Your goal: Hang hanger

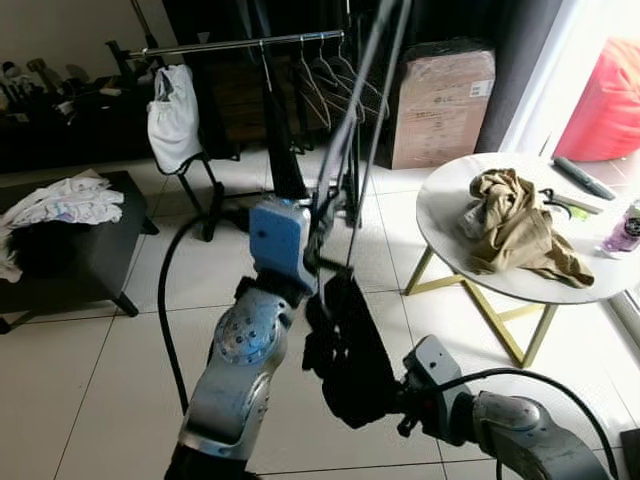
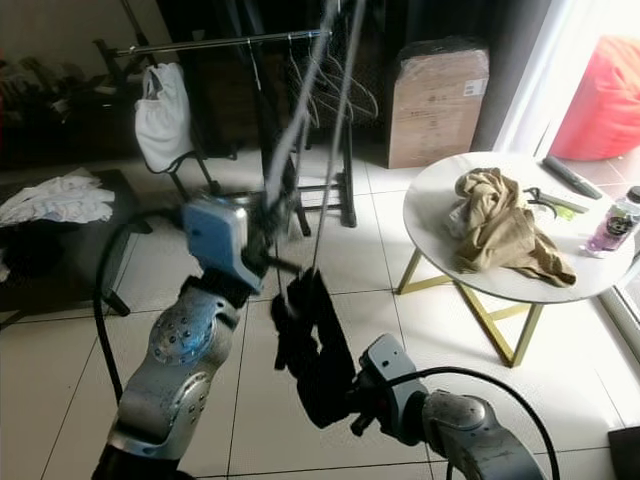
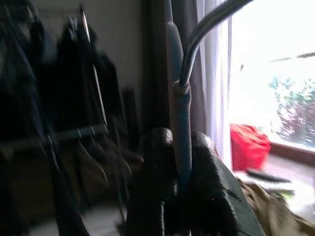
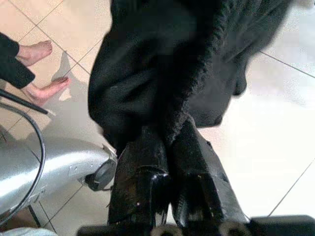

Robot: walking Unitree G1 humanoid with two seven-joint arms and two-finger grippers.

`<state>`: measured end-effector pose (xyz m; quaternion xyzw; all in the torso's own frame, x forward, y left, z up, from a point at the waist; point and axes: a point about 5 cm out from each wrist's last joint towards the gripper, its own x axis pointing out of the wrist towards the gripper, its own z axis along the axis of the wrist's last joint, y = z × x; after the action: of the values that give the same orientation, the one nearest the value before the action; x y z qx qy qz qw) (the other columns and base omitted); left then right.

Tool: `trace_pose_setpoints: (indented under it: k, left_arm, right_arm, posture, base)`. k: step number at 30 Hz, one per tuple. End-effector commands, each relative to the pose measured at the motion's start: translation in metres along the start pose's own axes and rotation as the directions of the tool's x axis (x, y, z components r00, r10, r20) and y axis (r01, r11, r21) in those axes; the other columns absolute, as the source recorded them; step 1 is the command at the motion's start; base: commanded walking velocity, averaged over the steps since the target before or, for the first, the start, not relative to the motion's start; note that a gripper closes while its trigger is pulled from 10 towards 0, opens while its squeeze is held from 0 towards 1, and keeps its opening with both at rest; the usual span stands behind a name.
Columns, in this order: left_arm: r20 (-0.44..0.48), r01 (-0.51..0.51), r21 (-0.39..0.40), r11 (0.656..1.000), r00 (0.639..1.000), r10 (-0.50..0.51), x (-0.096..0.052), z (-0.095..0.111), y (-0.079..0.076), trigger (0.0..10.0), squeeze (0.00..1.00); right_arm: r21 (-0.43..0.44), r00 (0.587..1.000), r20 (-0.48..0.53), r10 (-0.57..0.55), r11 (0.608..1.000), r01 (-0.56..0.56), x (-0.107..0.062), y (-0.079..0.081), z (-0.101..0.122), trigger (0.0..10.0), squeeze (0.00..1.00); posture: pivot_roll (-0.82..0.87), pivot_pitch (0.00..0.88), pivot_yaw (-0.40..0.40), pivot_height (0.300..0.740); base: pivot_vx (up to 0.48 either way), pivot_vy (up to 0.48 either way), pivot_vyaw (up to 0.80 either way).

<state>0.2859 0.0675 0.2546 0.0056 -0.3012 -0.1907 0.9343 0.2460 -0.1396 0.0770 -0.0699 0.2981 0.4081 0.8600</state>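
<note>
A wire hanger (image 1: 352, 130) with a bluish sleeve (image 3: 181, 123) stands upright in front of me. My left gripper (image 3: 179, 147) is shut on its lower part, raised at chest height (image 1: 318, 238). A black garment (image 1: 345, 350) hangs from the hanger below that grip. My right gripper (image 4: 170, 132) is shut on the garment's lower edge, low at the right (image 1: 398, 398). Across the room stands the clothes rack rail (image 1: 240, 43), with a white garment (image 1: 172, 115) and several empty hangers (image 1: 330, 80) on it.
A round white table (image 1: 440, 200) with a tan garment (image 1: 515, 225) stands at the right. A cardboard box (image 1: 440, 105) sits behind it. A low black table (image 1: 95, 250) with white clothes (image 1: 60, 200) is at the left. A person's bare feet (image 4: 39, 51) stand close by.
</note>
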Motion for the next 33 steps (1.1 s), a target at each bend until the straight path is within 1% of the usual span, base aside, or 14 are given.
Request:
trace_pose_setpoints:
  k: [1, 4, 9, 11, 12, 15, 16, 17, 19, 21, 22, 24, 31, 33]
  left_arm:
    - [0.058, 0.02, 0.098, 0.995, 0.998, -0.026, 0.002, 0.007, -0.004, 10.0, 0.0]
    - [0.064, 0.137, 0.327, 0.935, 0.984, -0.167, 0.0, 0.001, -0.022, 10.0, 0.0]
    - [0.062, 0.094, 0.375, 0.922, 0.99, -0.127, -0.001, -0.003, -0.021, 10.0, 0.0]
    - [0.074, 0.18, 0.423, 0.888, 0.97, -0.232, -0.004, -0.005, -0.032, 10.0, 0.0]
    - [0.042, 0.308, 0.386, 0.87, 0.936, -0.35, -0.01, -0.01, -0.047, 10.0, 0.0]
    - [0.041, 0.372, 0.381, 0.846, 0.908, -0.418, -0.017, -0.012, -0.058, 10.0, 0.0]
    - [0.046, 0.358, 0.368, 0.858, 0.915, -0.402, -0.017, -0.012, -0.058, 10.0, 0.0]
    - [0.05, 0.309, 0.317, 0.897, 0.939, -0.341, -0.016, -0.011, -0.058, 10.0, 0.0]
    - [0.045, 0.284, 0.284, 0.916, 0.95, -0.309, -0.015, -0.012, -0.057, 10.0, 0.0]
    - [0.017, 0.136, 0.052, 0.989, 0.99, -0.137, -0.006, -0.011, -0.05, 10.0, 0.0]
    - [-0.007, 0.071, -0.058, 0.996, 0.997, -0.072, -0.003, -0.011, -0.048, 10.0, 0.0]
    - [-0.042, -0.01, -0.304, 0.953, 0.999, -0.003, 0.002, -0.011, -0.047, 10.0, 0.0]
    - [0.161, 0.079, -0.324, 0.943, 0.987, -0.027, 0.002, 0.018, -0.055, 10.0, 0.0]
    - [0.194, 0.095, -0.268, 0.959, 0.98, -0.042, 0.002, 0.025, -0.055, 10.0, 0.0]
  right_arm:
    - [-0.02, 0.999, -0.016, 0.029, 0.999, -0.029, -0.001, 0.005, -0.004, 0.0, 0.0]
    - [-0.073, 0.989, 0.107, 0.099, 0.993, -0.091, -0.009, 0.008, 0.014, 0.0, 0.0]
    - [-0.111, 0.983, 0.107, 0.148, 0.984, -0.136, -0.012, 0.012, 0.02, 0.0, 0.0]
    - [-0.15, 0.975, 0.122, 0.183, 0.975, -0.164, -0.014, 0.014, 0.028, 0.0, 0.0]
    - [-0.173, 0.963, 0.155, 0.22, 0.966, -0.193, -0.016, 0.018, 0.036, 0.0, 0.0]
    - [-0.221, 0.951, 0.158, 0.267, 0.948, -0.23, -0.016, 0.024, 0.043, 0.0, 0.0]
    - [-0.241, 0.945, 0.153, 0.29, 0.938, -0.249, -0.016, 0.027, 0.045, 0.0, 0.0]
    - [-0.273, 0.929, 0.145, 0.339, 0.917, -0.292, -0.018, 0.035, 0.048, 0.0, 0.0]
    - [-0.281, 0.923, 0.144, 0.358, 0.909, -0.309, -0.018, 0.037, 0.049, 0.0, 0.0]
    - [-0.29, 0.915, 0.149, 0.374, 0.902, -0.321, -0.019, 0.041, 0.052, 0.0, 0.0]
    - [-0.293, 0.912, 0.151, 0.382, 0.898, -0.328, -0.019, 0.042, 0.053, 0.0, 0.0]
    - [-0.294, 0.907, 0.153, 0.392, 0.894, -0.337, -0.02, 0.043, 0.055, 0.0, 0.0]
    - [-0.291, 0.907, 0.134, 0.398, 0.891, -0.348, -0.019, 0.043, 0.055, 0.0, 0.0]
    - [-0.275, 0.911, 0.142, 0.387, 0.9, -0.339, -0.019, 0.04, 0.053, 0.0, 0.0]
  posture:
    - [-0.11, 0.135, 0.057, 0.74]
    - [-0.11, 0.129, 0.057, 0.74]
    - [-0.11, 0.123, 0.055, 0.74]
    - [-0.11, 0.123, 0.055, 0.74]
    - [-0.11, 0.124, 0.055, 0.74]
    - [-0.11, 0.128, 0.053, 0.74]
    - [-0.11, 0.129, 0.052, 0.74]
    - [-0.1, 0.132, 0.052, 0.74]
    - [-0.1, 0.133, 0.052, 0.74]
    - [-0.1, 0.137, 0.052, 0.74]
    - [-0.1, 0.14, 0.051, 0.74]
    - [-0.1, 0.142, 0.05, 0.74]
    - [-0.11, 0.144, 0.05, 0.74]
    - [-0.11, 0.146, 0.046, 0.74]
  base:
    - [0.0, 0.0, 0.0]
    - [0.0, 0.0, 0.0]
    - [0.0, 0.0, 0.0]
    - [0.0, 0.0, 0.0]
    - [0.0, 0.0, 0.0]
    - [0.0, 0.0, 0.0]
    - [0.0, 0.0, 0.0]
    - [0.0, 0.0, 0.0]
    - [0.0, 0.0, 0.0]
    - [0.0, 0.0, 0.0]
    - [0.0, 0.0, 0.0]
    - [0.0, 0.0, 0.0]
    - [0.0, 0.0, 0.0]
    - [0.0, 0.0, 0.0]
